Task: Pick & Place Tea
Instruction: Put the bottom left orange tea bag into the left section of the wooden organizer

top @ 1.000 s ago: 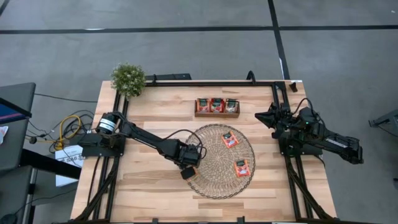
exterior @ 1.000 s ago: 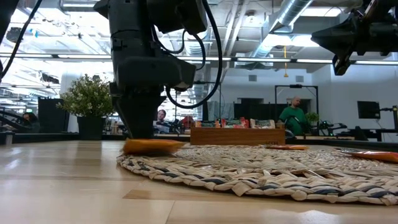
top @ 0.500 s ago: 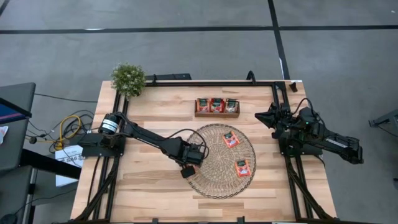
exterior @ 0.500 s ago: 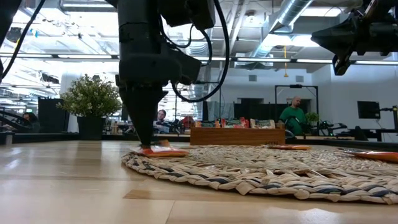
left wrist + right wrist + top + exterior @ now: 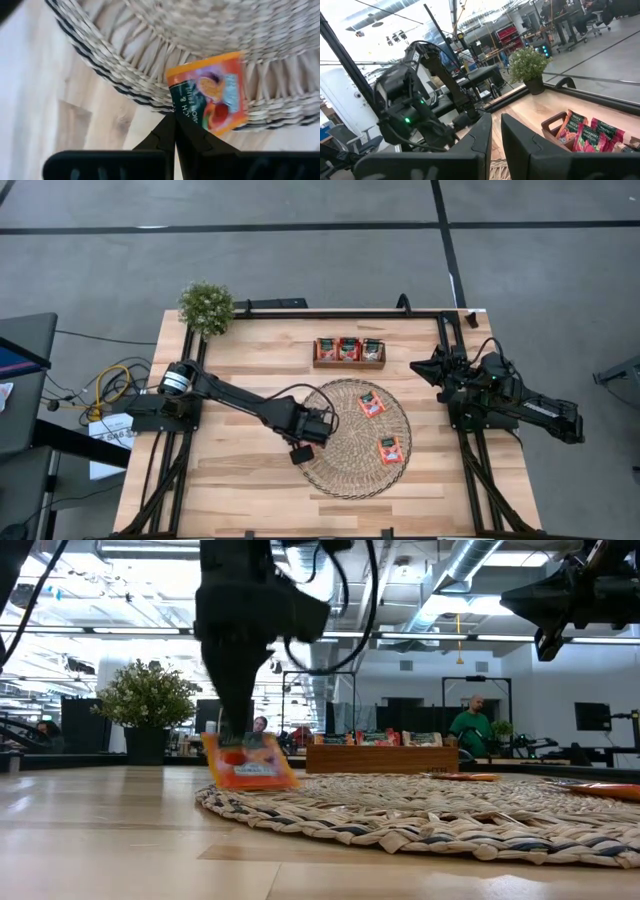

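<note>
Above mat (image 5: pixel 420 815), sachet (image 5: pixel 247 761) (left hand (image 5: pixel 174 121))

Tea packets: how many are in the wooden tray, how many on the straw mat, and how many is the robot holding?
Red-orange tea sachets in the small brown wooden tray: 3
Lying on the round woven straw mat: 2
Held by the left gripper at the mat's edge: 1
Total: 6
</note>
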